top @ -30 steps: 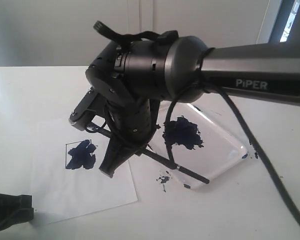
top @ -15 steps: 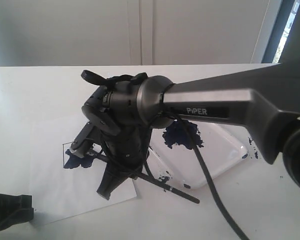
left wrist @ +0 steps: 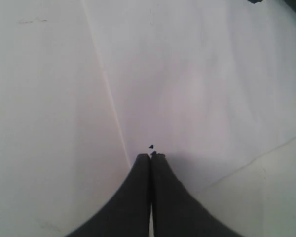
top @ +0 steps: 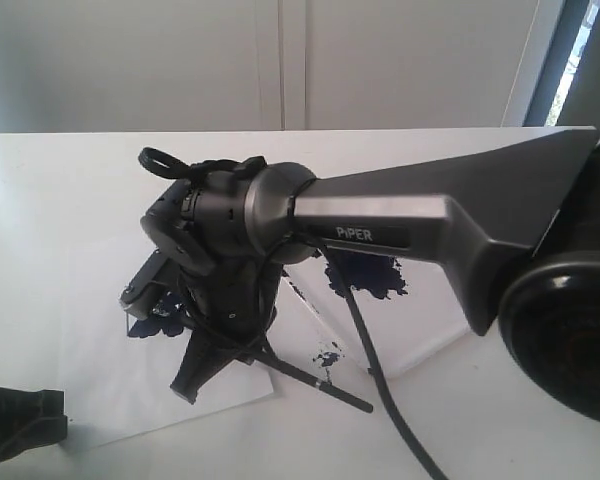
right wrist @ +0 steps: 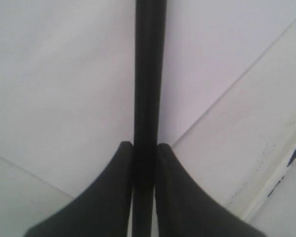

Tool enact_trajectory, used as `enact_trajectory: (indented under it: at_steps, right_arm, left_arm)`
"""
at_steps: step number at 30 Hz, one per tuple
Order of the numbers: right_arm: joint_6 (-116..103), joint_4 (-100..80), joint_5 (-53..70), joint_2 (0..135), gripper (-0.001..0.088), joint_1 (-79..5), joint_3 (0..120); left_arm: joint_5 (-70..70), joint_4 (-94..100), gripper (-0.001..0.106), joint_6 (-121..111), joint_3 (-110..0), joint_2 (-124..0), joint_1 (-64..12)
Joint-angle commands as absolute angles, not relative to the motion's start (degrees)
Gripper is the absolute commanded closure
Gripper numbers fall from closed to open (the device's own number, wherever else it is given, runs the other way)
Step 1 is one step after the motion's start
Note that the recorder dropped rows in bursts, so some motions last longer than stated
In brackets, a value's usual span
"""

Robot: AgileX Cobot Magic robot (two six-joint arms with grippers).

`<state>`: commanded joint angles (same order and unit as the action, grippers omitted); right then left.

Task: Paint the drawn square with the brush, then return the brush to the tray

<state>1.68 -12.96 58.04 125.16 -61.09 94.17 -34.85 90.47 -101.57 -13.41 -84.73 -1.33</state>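
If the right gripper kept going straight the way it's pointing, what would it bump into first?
Most likely the white paper sheet. The right gripper, shut on the brush, points down at it with nothing else between. How near it is can't be judged.

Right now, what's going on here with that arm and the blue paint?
The right claw is shut on the black brush, holding it tilted over the paper sheet at the drawn square, which is already smeared blue. The bristle end is hidden behind the arm, so contact can't be confirmed. The tray lies beside the sheet, its blue blotch showing. The left claw is shut on nothing.
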Motion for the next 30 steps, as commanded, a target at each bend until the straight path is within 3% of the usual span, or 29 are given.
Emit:
enact_trajectory:
  at_steps: [30]
  right_arm:
    - [-1.1,-14.9,63.9,126.3,0.0868,-61.1,98.9]
  left_arm:
    - [-35.1,91.1,0.105,-101.6,-13.4,-84.7,-1.3]
